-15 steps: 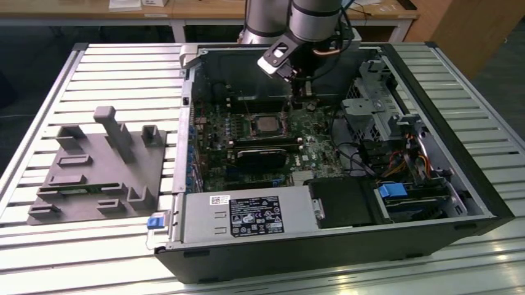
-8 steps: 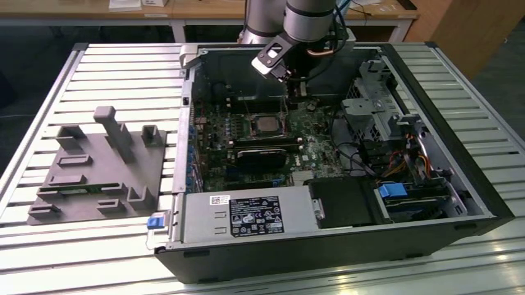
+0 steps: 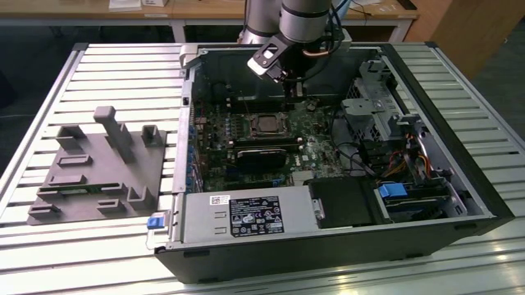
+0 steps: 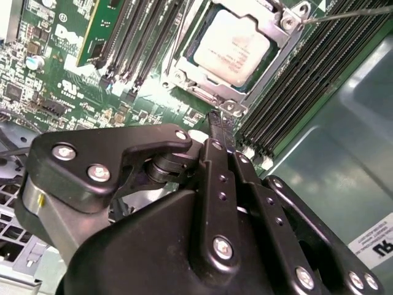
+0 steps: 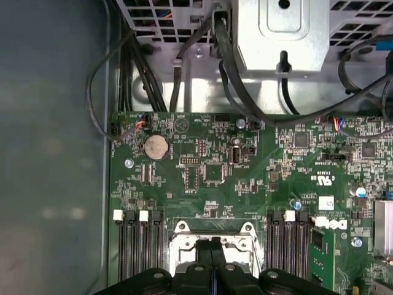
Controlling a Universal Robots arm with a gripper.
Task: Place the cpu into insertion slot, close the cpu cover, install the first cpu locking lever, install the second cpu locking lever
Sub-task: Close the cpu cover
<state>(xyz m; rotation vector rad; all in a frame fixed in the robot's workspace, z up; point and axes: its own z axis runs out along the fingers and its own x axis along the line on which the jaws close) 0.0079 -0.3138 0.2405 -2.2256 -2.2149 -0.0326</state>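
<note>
The gripper (image 4: 220,126) hovers, fingers pinched together on nothing, just beside the cpu cover (image 4: 284,38) lying flat around the cpu (image 4: 236,40), between memory slots (image 4: 301,80) on the motherboard (image 5: 209,178), clear of its edges.

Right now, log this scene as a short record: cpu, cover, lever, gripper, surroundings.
cpu: seated, silver top showing through the cover
cover: lies flat around the cpu
lever: thin rod running off past the cover's corner; latched or not, cannot tell
gripper: shut, holding nothing, tip beside the cover's edge; contact cannot tell
case: open, on a slatted table
fixture: grey, beside the case on the exterior view's left
</note>
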